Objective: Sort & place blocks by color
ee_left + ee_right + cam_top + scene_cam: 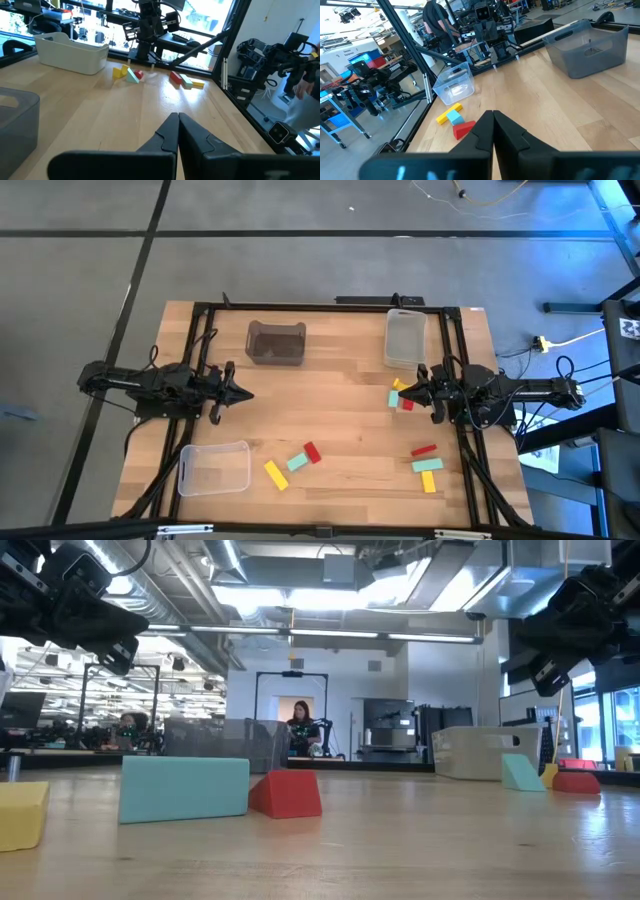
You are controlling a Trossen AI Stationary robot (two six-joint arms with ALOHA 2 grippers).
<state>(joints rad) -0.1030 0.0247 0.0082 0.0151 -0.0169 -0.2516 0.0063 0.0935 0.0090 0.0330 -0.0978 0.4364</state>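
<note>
- Both arms are parked at the sides of the wooden surface [340,390], and neither one is holding anything.
- Left gripper [243,393] sits at the left edge with its fingers pressed together. The left wrist view shows them meeting in a point, nothing between them.
- Right gripper [404,392] is on the right side, fingers also closed tight and empty, right next to a little cluster of blocks.
- That cluster [402,395] is yellow, mint and red, just below the clear bin [405,338] at the back right.
- Second group near the front middle: yellow block [276,474], mint block [298,462], red block [312,452], lined up in a diagonal row.
- Third group [426,465] front right: red, mint and yellow stacked down toward the front edge.
- Dark bin [275,342] sits at the back, left of centre. Another clear bin [214,468] is front left. I can't see any blocks in any of them.
</note>
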